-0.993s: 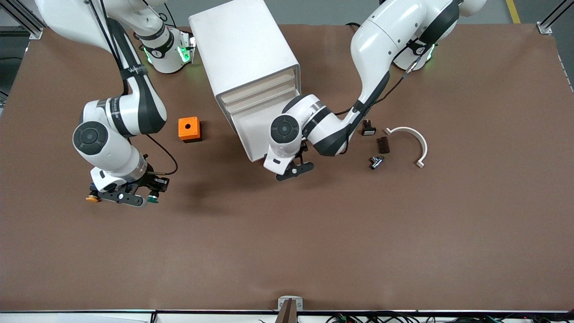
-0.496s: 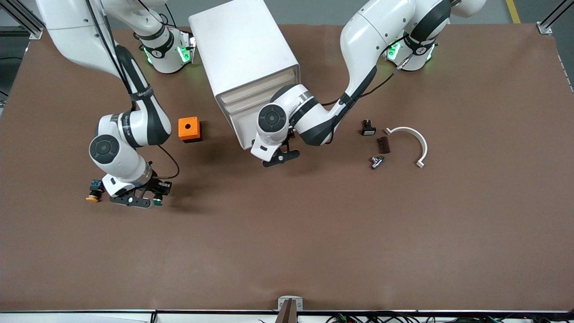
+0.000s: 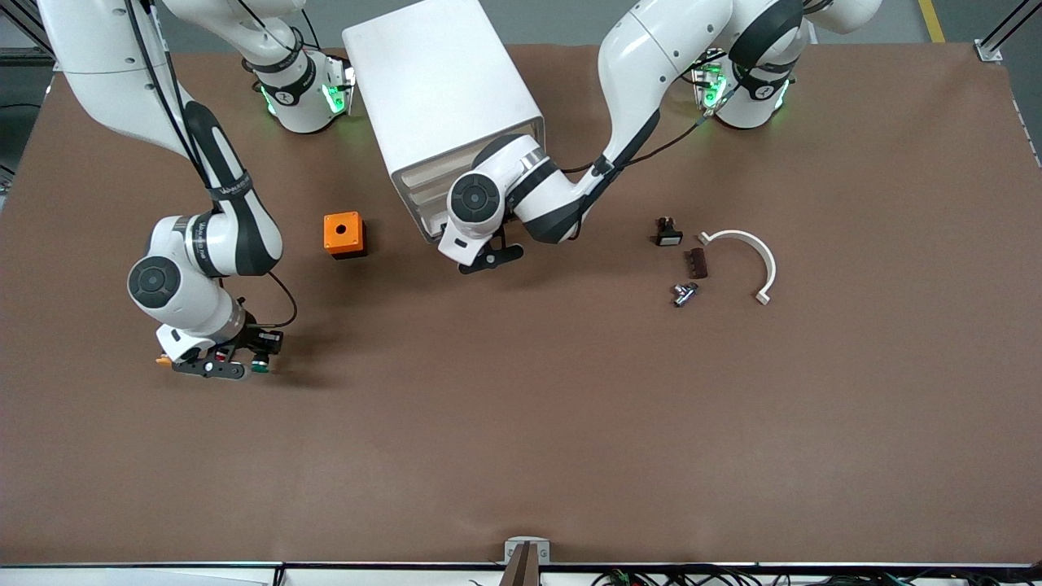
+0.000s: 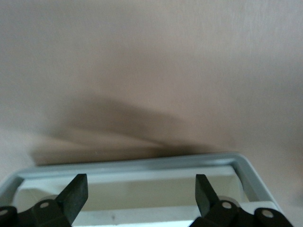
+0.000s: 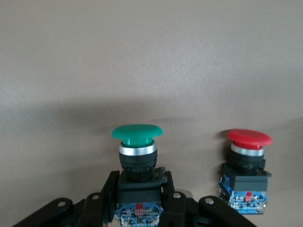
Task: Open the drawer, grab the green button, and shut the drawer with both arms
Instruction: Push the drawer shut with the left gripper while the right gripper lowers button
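Observation:
The white cabinet [image 3: 444, 98] stands between the arm bases. Its lowest drawer [image 3: 430, 221] sticks out only slightly. My left gripper [image 3: 488, 256] is open right in front of that drawer. In the left wrist view the drawer's white rim [image 4: 142, 165] runs between the open fingers of my left gripper [image 4: 140, 194], and the drawer looks empty. My right gripper [image 3: 220, 368] is low over the table toward the right arm's end. It is shut on the black body of the green-capped button [image 3: 259, 367]. The right wrist view shows that button [image 5: 137, 134] held in my right gripper [image 5: 141, 194].
A red-capped button [image 5: 248, 138] stands beside the green one. A yellow-orange-capped button [image 3: 165, 359] lies by my right gripper. An orange box [image 3: 343, 234] sits beside the cabinet. A white curved piece [image 3: 766, 253], a black part [image 3: 668, 233], a brown block [image 3: 696, 262] and a metal piece [image 3: 684, 293] lie toward the left arm's end.
My left gripper has moved toward the cabinet and the drawer has slid in with it. My right gripper has shifted sideways toward the yellow-orange-capped button, still holding the green button.

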Robot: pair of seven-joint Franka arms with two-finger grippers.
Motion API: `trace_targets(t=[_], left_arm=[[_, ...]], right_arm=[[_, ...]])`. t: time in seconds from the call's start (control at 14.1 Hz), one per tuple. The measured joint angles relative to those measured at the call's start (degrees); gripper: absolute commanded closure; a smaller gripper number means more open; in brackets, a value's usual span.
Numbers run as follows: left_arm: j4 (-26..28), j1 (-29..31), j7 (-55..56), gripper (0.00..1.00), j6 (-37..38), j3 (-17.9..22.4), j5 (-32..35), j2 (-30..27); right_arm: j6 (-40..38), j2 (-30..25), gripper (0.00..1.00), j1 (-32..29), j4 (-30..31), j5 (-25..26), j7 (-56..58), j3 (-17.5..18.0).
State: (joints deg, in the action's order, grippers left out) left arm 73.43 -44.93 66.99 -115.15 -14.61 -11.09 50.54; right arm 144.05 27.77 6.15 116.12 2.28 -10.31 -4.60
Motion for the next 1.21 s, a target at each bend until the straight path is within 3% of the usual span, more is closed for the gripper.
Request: trace_targets(t=[0.43,0.92,0.99,1.06,1.13,1.21], left_arm=[[0.4,-0.3,0.0,0.00,0.0,0.0,-2.2,0.0],[1.1,-0.7,0.1,0.00,0.0,0.2,-5.6,0.0],[1.1,-0.7,0.1,0.00,0.0,0.2,-5.6,0.0],[1.1,-0.7,0.1,0.00,0.0,0.2,-5.7,0.0],[1.1,-0.6,0.1,0.00,0.0,0.2,-5.8,0.0],[1.0,-0.5,0.1,0.00,-0.1,0.2,-5.9,-0.1]], right_arm=[[0.9,0.0,1.00,0.0,1.9,-0.1,0.0,0.4],[4.1,1.8,0.98,0.4,2.1,-4.3,0.0,1.1],[4.1,1.8,0.83,0.4,2.1,-4.3,0.0,1.1],[4.1,1.8,0.49,0.4,2.1,-4.3,0.0,1.1],[4.1,1.8,0.06,0.4,2.0,-4.3,0.0,1.1],[4.1,1.8,0.00,0.4,2.0,-4.3,0.0,1.1]])
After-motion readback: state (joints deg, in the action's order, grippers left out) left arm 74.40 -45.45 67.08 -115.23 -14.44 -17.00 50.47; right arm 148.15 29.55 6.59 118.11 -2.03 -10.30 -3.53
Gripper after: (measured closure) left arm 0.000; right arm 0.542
